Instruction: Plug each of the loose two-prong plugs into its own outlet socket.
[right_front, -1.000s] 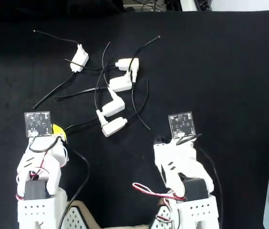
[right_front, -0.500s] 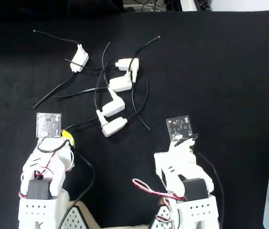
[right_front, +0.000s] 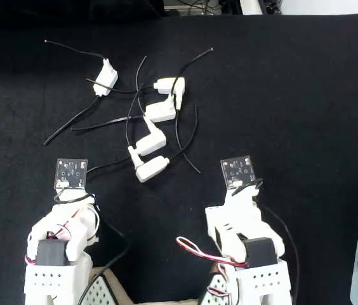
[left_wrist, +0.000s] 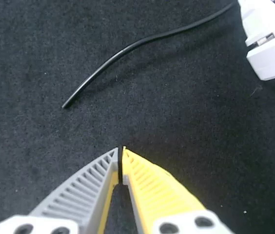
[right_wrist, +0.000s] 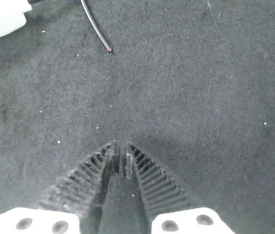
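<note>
Black cloth covers the bench (right_front: 293,95). The left tool (left_wrist: 121,155) and the right tool (right_wrist: 122,148) are both pinched closed and empty, low over the cloth on the near side. Farther out, the white plugs (right_front: 150,141) lie tangled among black wires (right_front: 71,124). 1 white plug (left_wrist: 266,44) is cut off at the edge of the left wrist view.

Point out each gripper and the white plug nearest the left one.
left gripper (left_wrist: 120,151), left wrist view, between shut fingertips.
right gripper (right_wrist: 121,146), right wrist view, between shut fingertips.
white plug (left_wrist: 274,58), left wrist view, its body.
</note>
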